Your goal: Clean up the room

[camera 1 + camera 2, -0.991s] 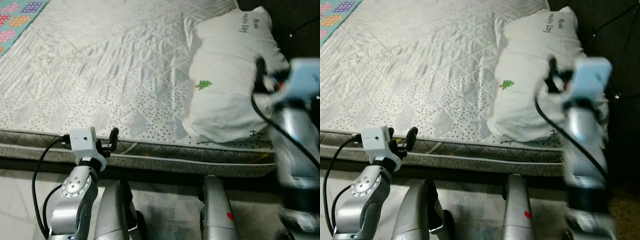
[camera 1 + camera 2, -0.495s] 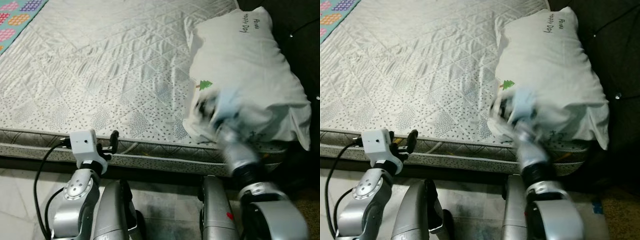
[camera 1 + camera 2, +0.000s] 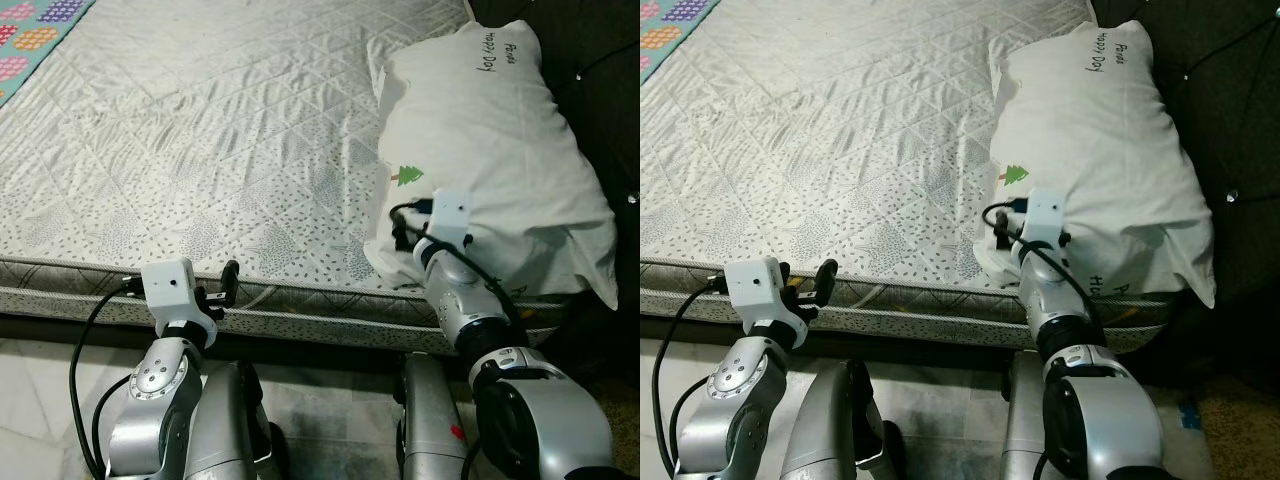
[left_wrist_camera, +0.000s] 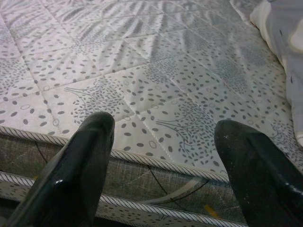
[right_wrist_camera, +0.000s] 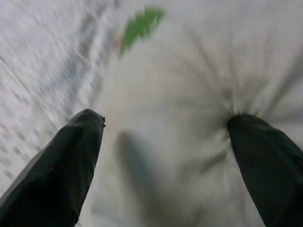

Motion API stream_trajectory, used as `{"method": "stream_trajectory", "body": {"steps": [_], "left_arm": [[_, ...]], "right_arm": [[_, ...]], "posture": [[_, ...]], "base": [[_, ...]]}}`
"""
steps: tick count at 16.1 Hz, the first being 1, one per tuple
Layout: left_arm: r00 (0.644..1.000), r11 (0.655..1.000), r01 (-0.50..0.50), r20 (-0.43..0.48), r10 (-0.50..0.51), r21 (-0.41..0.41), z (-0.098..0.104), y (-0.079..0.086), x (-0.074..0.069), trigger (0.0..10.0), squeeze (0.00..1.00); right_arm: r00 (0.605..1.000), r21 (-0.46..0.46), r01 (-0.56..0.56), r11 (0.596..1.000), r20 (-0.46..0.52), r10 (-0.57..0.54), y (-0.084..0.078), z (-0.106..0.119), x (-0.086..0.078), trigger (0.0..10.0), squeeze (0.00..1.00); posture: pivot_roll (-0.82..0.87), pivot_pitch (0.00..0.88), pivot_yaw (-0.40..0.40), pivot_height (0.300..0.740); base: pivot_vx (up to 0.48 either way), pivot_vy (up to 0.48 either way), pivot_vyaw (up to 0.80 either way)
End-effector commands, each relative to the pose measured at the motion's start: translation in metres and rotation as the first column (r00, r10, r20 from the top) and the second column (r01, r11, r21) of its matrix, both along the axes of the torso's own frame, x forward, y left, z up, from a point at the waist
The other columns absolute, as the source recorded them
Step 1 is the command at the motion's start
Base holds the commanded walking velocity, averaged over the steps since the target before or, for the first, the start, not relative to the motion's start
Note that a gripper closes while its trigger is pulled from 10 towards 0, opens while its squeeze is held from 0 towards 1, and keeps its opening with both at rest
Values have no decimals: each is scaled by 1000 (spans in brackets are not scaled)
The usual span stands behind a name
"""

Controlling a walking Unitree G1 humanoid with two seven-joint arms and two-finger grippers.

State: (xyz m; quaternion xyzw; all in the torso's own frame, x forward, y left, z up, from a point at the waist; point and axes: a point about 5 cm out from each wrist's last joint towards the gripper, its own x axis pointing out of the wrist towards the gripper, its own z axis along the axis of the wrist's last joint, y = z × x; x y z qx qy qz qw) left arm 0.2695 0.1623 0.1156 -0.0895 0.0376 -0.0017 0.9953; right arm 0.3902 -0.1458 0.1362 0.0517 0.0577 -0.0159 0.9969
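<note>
On the bed (image 3: 200, 150), near its right front corner, we see the white pillow (image 3: 490, 150) lying with a small green tree print facing us. Our right end effector (image 5: 165, 142) is spread wide, one finger (image 5: 255, 142) pressing a dimple into the pillow. Our left end effector (image 4: 161, 151) hovers released at the mattress's front edge, well apart from the pillow.

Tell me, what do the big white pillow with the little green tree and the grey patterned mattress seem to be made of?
The white pillow looks like soft matte woven cloth, probably cotton: it creases and dimples where a finger of the right gripper presses in. The grey mattress looks like quilted fabric with a slight sheen, stitched in diamonds, with corded edging.
</note>
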Motion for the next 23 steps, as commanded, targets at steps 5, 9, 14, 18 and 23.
{"method": "stream_trajectory", "body": {"steps": [5, 9, 14, 18, 23], "left_arm": [[999, 1000, -5, 48, 4, 23, 8, 1, 3, 10000, 0], [999, 1000, -2, 48, 1, 8, 3, -1, 8, 10000, 0], [995, 998, 53, 83, -51, -19, 7, -17, 23, 10000, 0], [993, 998, 63, 102, -62, -14, 8, -18, 32, 10000, 0], [992, 998, 62, 114, -59, -23, 6, -21, 34, 10000, 0]], "right_arm": [[932, -3, -87, 996, 353, 83, -11, 49, -24, 10000, 0], [954, -5, -64, 998, 294, 63, -20, 14, -69, 10000, 0], [946, 43, -51, 998, 323, 35, -26, 28, -80, 10000, 0], [932, 64, -50, 997, 361, 23, -22, 43, -71, 10000, 0], [932, 69, -55, 996, 361, 26, -18, 43, -67, 10000, 0]], "posture": [[-104, 129, 66, 556], [-138, 77, 84, 556], [-177, 9, 112, 556], [-178, 0, 128, 556], [-183, 0, 132, 556]], "base": [[0, 0, 0], [0, 0, 0], [0, 0, -180], [0, 0, -520], [0, 0, -510]]}}
